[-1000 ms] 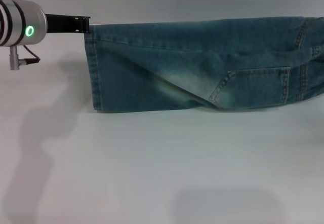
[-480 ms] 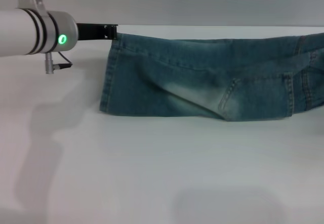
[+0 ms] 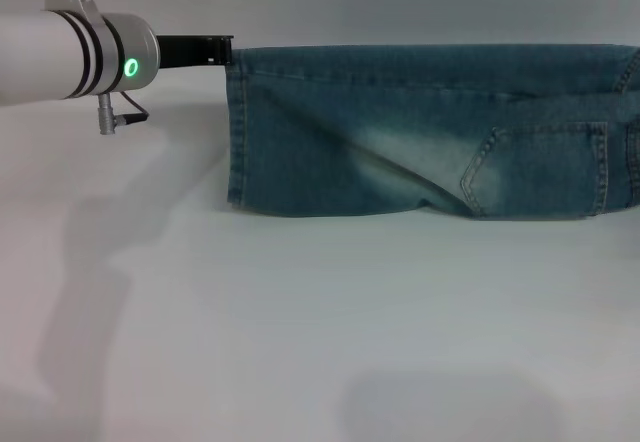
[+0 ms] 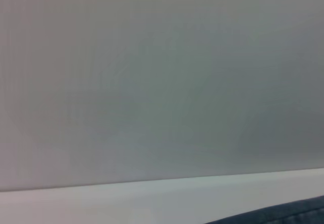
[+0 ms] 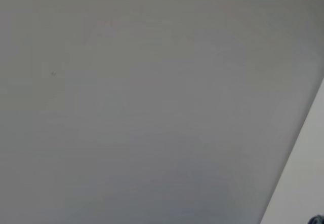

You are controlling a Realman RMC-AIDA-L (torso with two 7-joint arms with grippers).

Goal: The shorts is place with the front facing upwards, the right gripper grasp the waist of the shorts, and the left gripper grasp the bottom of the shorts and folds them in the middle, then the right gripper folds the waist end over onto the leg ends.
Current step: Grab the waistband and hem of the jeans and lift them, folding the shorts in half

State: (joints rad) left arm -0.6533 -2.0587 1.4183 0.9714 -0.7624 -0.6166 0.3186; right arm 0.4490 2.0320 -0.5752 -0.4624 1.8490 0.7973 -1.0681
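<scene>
Starting nearest the robot, the pale surface (image 3: 320, 362) lies bare across the foreground. Beyond it, from about ten o'clock across to three o'clock, the shorts (image 3: 430, 132) stretch as a long band folded lengthwise, their lower edge resting on the surface and their upper edge drawn in a straight, taut line. That end at the left is the bottom of the shorts (image 3: 236, 132), a straight stitched hem running up and down. At its top corner, near ten o'clock, the left pincer (image 3: 228, 51) is closed on the denim, its black prongs meeting the cloth right at the hem; behind it runs the silver-white arm with black bands and a green ring light (image 3: 131, 67). The right pincer is out of sight in every view, and the waist end runs off at three o'clock.

Blue denim, pale and faded through the middle, a stitched pocket (image 3: 540, 167) towards three o'clock, and a diagonal crease falling from the held corner towards the lower edge.

By my reckoning the cloth is soft and limp yet fairly heavy for fabric; it sags wherever it is unsupported, so it wants holding at both ends. The stitched hem and the waistband are thicker and should give the prongs better purchase than a single layer, which could slip. The lengthwise fold looks done; the waist-over-legs fold remains.
</scene>
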